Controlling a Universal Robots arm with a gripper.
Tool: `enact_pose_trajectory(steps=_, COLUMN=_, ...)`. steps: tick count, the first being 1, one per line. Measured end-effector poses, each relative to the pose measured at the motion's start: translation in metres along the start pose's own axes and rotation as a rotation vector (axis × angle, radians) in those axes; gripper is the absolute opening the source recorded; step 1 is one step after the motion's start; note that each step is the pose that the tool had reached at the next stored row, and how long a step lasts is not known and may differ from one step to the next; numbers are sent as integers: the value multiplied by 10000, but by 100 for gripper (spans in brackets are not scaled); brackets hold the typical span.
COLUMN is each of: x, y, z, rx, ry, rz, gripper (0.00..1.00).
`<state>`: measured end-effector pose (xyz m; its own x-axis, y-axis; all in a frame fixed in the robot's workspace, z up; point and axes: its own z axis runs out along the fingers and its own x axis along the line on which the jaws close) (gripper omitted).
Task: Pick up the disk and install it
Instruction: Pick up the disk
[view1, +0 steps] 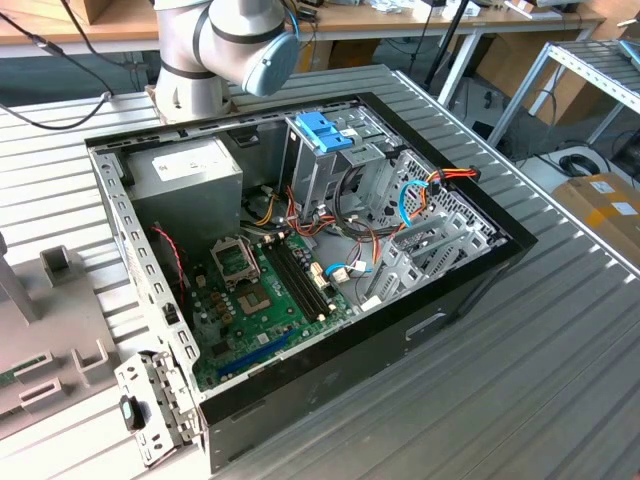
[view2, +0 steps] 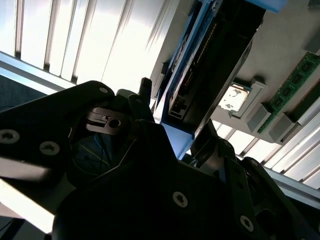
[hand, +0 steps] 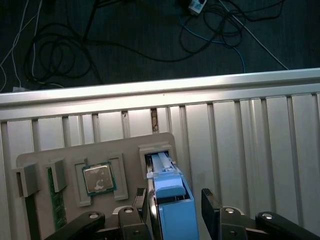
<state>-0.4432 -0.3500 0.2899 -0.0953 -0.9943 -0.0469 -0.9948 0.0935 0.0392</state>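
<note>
The disk (hand: 167, 192) stands on edge in a slot of a grey parts tray (hand: 70, 150), its blue carrier frame facing the first wrist view. In the second wrist view the disk (view2: 200, 70) shows as a dark slab with a blue rim. My gripper (hand: 176, 195) is open and straddles it: one finger (hand: 144, 197) sits close against one face, and the other finger (hand: 208, 197) stands a small gap off the opposite face. In the second wrist view my gripper (view2: 174, 112) is a dark mass right beside the disk.
The tray also holds a processor chip (hand: 99, 178) and a green memory stick (hand: 56, 197), near the slatted table's edge (hand: 160, 87). In the exterior view the open computer case (view1: 440, 300) shows a drive cage with blue clip (view1: 325, 130), grey power-supply box (view1: 185, 170) and motherboard (view1: 260, 290).
</note>
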Motion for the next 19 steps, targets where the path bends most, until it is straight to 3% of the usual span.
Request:
enact_pose_trajectory(steps=9, x=0, y=0, z=1, rx=0, ry=1, rz=0, gripper=54)
enact_pose_trajectory(steps=11, x=0, y=0, z=1, rx=0, ry=0, rz=-1, gripper=41)
enact_pose_trajectory(steps=19, x=0, y=0, z=3, rx=0, ry=0, rz=0, gripper=38)
